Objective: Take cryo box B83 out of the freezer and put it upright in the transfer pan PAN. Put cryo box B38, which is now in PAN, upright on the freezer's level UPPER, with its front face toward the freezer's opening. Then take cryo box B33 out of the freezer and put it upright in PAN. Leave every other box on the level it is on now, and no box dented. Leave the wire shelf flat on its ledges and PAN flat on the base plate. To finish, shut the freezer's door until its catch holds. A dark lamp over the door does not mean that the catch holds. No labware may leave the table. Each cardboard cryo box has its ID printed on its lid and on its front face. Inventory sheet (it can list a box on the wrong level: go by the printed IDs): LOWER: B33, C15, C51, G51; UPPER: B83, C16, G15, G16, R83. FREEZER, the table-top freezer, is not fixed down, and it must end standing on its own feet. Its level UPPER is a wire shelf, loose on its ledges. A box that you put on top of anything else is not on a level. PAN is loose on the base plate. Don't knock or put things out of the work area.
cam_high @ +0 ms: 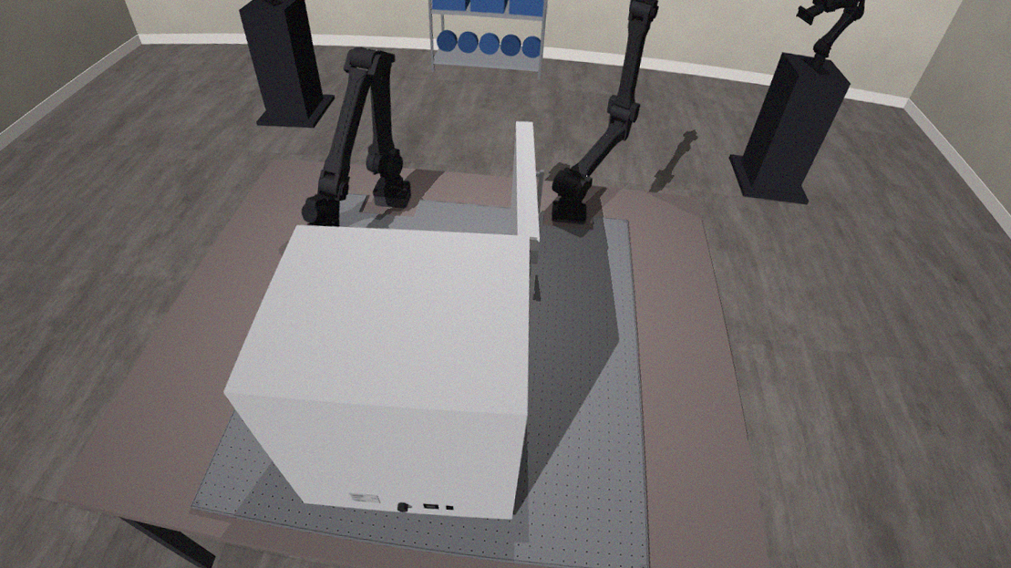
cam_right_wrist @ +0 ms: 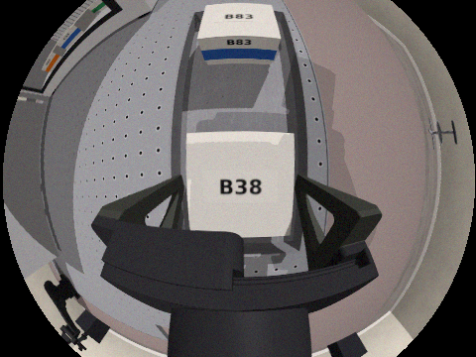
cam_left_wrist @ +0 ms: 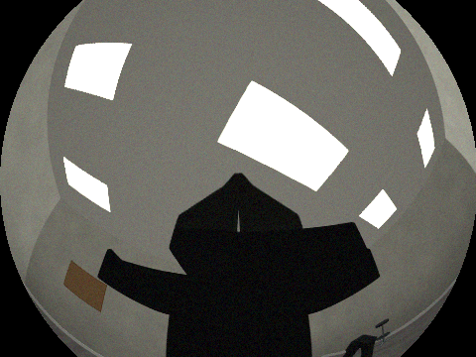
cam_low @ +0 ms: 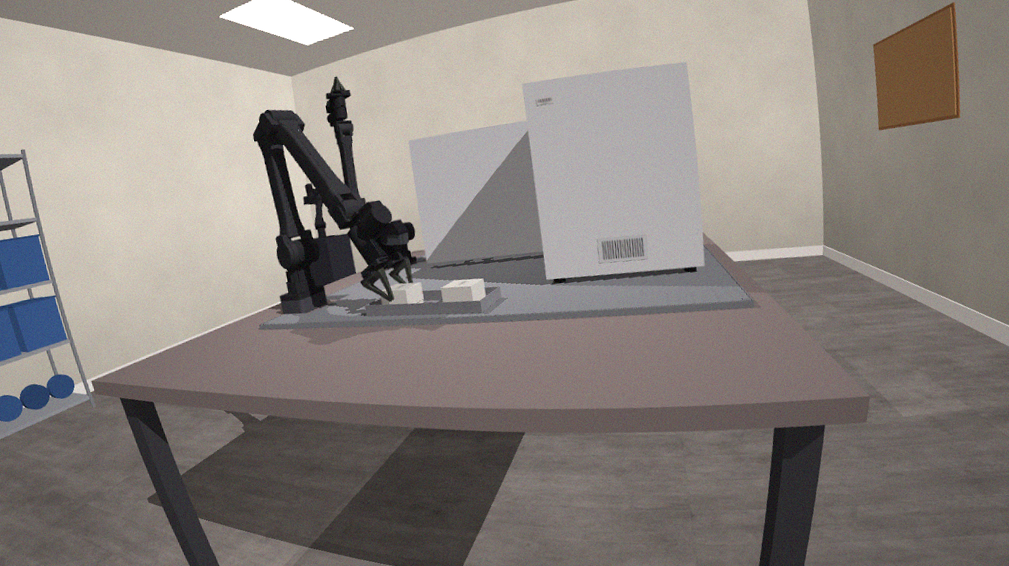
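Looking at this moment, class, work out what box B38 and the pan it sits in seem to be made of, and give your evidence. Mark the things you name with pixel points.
Box B38 point(cam_right_wrist: 241, 164) point(cam_low: 408, 293): probably matte white cardboard; its flat, shine-free faces and crisp printed ID suggest it.
The pan point(cam_right_wrist: 294, 74) point(cam_low: 484, 300): dull grey, smooth-walled, perhaps plastic or coated metal; the look doesn't settle which.
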Controlling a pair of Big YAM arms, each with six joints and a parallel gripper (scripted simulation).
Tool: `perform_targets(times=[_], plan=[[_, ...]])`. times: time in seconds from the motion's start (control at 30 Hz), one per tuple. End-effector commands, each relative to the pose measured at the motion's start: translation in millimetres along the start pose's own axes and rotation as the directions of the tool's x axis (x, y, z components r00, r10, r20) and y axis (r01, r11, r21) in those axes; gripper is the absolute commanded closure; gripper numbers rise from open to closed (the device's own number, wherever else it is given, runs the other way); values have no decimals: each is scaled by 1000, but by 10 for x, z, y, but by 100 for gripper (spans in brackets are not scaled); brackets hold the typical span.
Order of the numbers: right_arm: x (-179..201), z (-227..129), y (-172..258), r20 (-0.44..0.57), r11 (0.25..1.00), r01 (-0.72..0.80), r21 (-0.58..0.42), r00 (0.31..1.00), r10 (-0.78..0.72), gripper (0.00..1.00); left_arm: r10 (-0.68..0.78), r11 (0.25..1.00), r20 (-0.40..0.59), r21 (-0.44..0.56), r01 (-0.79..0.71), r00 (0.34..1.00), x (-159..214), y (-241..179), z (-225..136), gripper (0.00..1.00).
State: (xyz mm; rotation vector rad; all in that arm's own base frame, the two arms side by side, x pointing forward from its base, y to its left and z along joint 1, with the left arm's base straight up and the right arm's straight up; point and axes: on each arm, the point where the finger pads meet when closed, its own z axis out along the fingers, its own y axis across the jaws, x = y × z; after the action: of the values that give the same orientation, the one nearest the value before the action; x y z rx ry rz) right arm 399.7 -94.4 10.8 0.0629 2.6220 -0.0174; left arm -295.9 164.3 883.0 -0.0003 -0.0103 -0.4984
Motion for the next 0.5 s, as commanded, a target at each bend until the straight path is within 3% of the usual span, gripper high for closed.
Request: perform_targets(times=[0.0,0.47], plan=[[-164,-26,-38,33,1000,3,6,999,-3,0,-13,1000,-37,-2,12,999,135,7,7,100],[-419,-278,-108,63,1000,5,16,998,-6,0,-13,1000,-37,-2,12,999,135,7,7,100]])
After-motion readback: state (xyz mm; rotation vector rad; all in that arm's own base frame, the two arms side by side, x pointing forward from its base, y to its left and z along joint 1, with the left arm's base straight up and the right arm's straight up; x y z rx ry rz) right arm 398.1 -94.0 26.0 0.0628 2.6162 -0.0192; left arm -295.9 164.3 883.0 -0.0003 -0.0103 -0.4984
